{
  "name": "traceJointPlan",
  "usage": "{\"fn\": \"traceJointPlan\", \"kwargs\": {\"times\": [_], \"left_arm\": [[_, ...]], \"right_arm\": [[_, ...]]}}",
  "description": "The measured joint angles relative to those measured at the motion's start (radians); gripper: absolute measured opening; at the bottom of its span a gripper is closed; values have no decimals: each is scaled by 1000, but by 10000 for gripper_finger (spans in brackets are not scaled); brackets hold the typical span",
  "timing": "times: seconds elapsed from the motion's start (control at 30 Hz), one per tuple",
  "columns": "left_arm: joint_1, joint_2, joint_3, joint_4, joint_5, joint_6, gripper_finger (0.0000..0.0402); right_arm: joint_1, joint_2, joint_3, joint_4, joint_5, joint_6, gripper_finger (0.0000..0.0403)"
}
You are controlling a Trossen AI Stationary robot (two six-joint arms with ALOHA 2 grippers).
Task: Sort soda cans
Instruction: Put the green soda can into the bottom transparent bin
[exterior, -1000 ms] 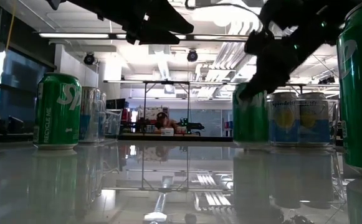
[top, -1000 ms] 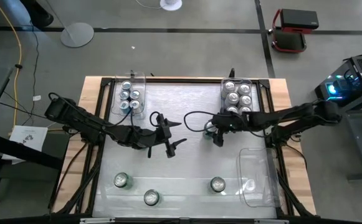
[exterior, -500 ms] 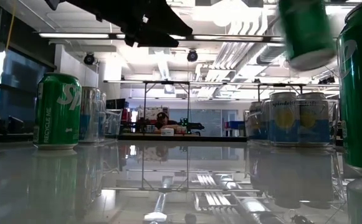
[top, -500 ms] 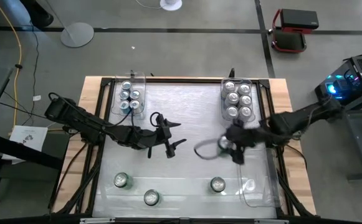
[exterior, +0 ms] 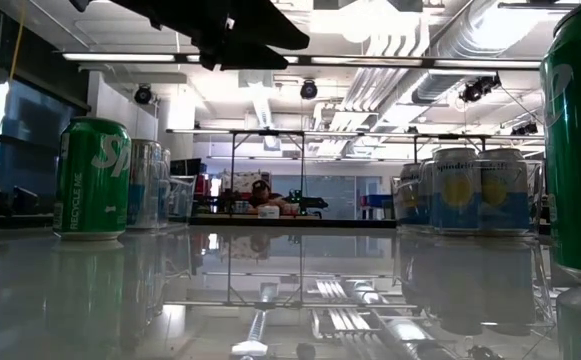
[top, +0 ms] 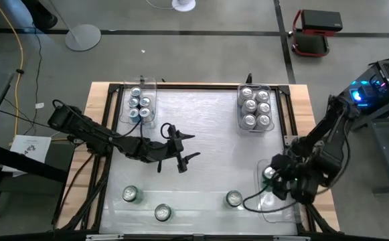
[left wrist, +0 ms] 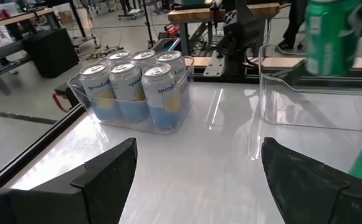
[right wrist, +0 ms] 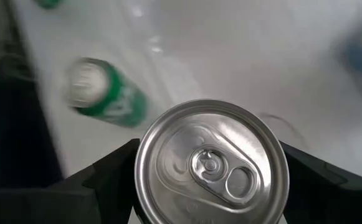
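From above, the left gripper (top: 181, 148) hovers over mid-table with its fingers spread apart. The right gripper (top: 272, 179) clasps a green can (top: 268, 173) above the empty clear bin (top: 277, 213) at the near right. Three loose cans (top: 161, 212) stand along the near edge.

At table level, a green can stands left and blue-and-yellow cans (exterior: 470, 190) right.

The left wrist shows six boxed cans.

The right wrist shows the silver top between the fingers; the table below blurs, seemingly with another green can.
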State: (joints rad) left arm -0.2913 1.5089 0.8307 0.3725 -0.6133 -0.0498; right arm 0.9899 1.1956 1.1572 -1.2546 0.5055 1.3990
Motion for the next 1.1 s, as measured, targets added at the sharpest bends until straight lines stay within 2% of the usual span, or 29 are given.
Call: {"fn": "traceJointPlan", "kwargs": {"times": [0.1, 0.3, 0.47, 0.8, 1.1], "left_arm": [[0, 0, 0, 0, 0, 0, 319], [0, 0, 0, 0, 0, 1, 319], [0, 0, 0, 0, 0, 1, 319], [2, 0, 0, 35, 0, 2, 319], [3, 0, 0, 43, 0, 2, 319]], "right_arm": [[52, 29, -28, -64, 38, 100, 291], [130, 35, -184, 9, 69, 210, 291], [163, 34, -305, 63, 165, 309, 291], [167, 32, -468, 196, 253, 328, 291], [165, 31, -481, 196, 253, 331, 300]]}}
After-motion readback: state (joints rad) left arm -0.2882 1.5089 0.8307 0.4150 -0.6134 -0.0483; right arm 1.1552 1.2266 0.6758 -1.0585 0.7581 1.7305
